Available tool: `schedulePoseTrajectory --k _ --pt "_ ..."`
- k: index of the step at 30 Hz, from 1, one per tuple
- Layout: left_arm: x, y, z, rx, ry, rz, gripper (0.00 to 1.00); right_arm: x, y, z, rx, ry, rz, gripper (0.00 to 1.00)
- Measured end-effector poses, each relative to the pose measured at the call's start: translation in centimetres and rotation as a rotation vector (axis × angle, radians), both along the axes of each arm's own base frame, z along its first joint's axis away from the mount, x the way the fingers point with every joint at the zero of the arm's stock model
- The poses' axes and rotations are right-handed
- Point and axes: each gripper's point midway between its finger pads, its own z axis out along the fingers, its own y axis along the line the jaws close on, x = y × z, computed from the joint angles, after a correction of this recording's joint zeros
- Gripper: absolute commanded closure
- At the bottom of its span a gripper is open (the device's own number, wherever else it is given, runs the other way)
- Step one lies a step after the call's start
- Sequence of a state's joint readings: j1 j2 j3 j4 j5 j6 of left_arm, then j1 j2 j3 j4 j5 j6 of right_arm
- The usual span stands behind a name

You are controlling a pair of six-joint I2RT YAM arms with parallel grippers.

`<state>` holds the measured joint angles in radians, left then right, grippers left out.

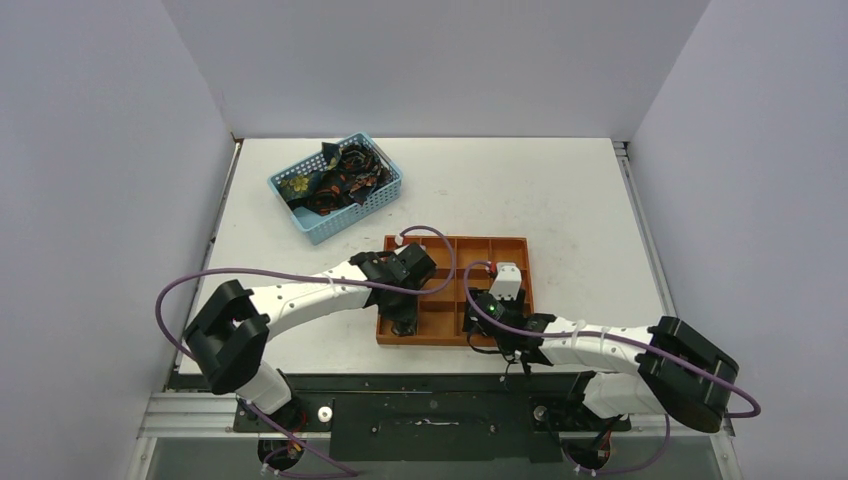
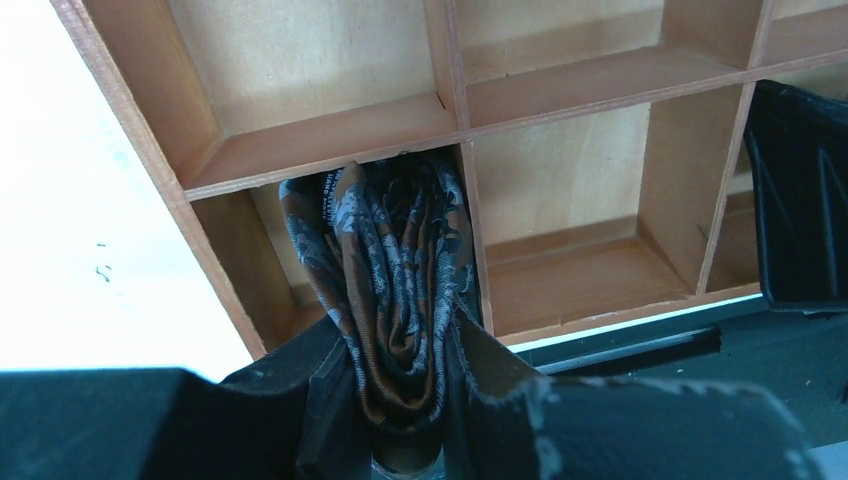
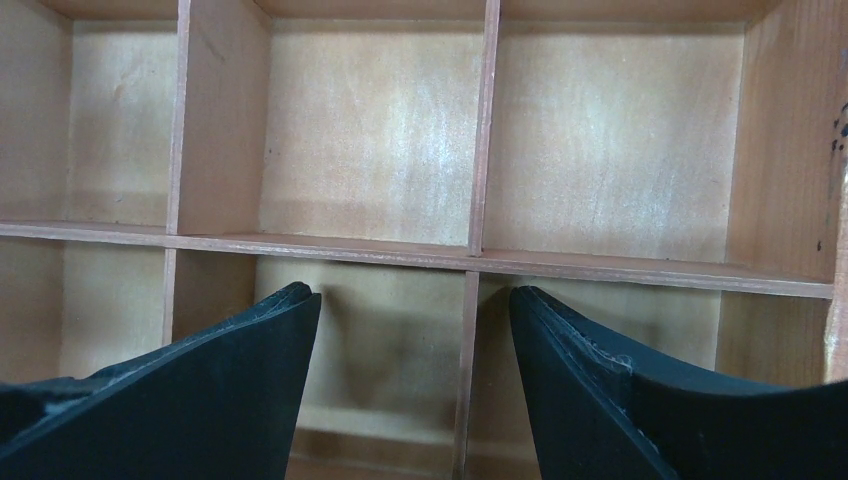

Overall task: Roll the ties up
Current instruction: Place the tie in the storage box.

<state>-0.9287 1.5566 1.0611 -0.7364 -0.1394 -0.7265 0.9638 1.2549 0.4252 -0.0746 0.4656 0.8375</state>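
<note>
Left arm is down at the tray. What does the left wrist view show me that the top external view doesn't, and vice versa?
Only the left wrist view: the folded dark patterned fabric tie, pinched in the left gripper and reaching into the tray's near-left compartment.
Only the top external view: the light-blue mesh basket at the far left of the table, holding more dark patterned ties.
Both: the orange wooden compartment tray and the left gripper over its near-left corner.

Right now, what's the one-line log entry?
left jaws: shut on rolled tie | tie: at orange tray near-left compartment | right jaws: open, empty
</note>
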Motion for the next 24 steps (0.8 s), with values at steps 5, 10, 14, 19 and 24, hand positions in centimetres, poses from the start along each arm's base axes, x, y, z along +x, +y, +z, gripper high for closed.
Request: schedulePoseTrajectory --k 5,10,14,19,24 --pt "0.2 -0.1 -0.6 0.004 -0.008 0.000 0.58 0.1 0.0 0.0 -0.006 0.000 0.002 0.29" --pt "0.2 0.5 -1.4 0.001 -0.027 0.004 0.41 0.1 0.0 0.0 -0.007 0.002 0.002 0.29" --pt "0.2 0.9 -1.2 -0.011 -0.052 0.009 0.35 0.0 0.1 0.1 -0.006 0.006 0.005 0.28" --pt "0.3 0.9 -0.3 -0.032 -0.074 0.008 0.26 -0.3 0.1 0.2 -0.007 0.023 0.014 0.27" --pt "0.5 0.5 2.4 -0.110 -0.134 0.003 0.14 -0.9 -0.2 0.3 -0.019 0.046 0.025 0.26"
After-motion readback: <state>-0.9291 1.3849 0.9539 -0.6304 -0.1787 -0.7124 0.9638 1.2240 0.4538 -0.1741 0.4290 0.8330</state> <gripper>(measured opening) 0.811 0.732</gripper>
